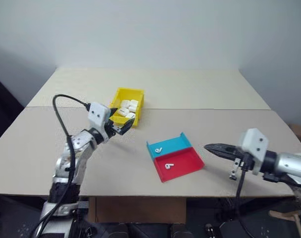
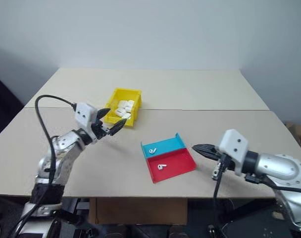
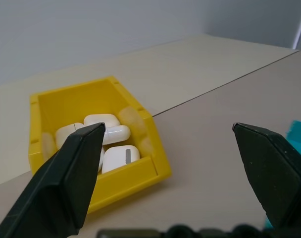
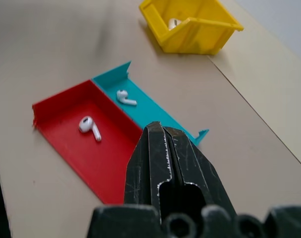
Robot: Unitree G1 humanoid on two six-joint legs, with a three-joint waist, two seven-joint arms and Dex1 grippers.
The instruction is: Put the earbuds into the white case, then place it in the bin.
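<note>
The yellow bin (image 1: 128, 91) stands left of the table's middle and holds several glossy white cases (image 3: 120, 156) piled together. My left gripper (image 2: 116, 117) hovers just in front of the bin's low lip, open, with nothing between its fingers (image 3: 74, 168). One earbud (image 1: 157, 149) lies in the teal tray (image 1: 174, 143). The other earbud (image 1: 169, 166) lies in the red tray (image 1: 188, 161). My right gripper (image 1: 208, 147) is shut and empty, held low to the right of the two trays and pointing toward them.
The teal and red trays sit side by side near the table's front middle. A seam runs across the tabletop (image 1: 215, 124) behind the trays. A black cable (image 1: 61, 119) loops over my left arm.
</note>
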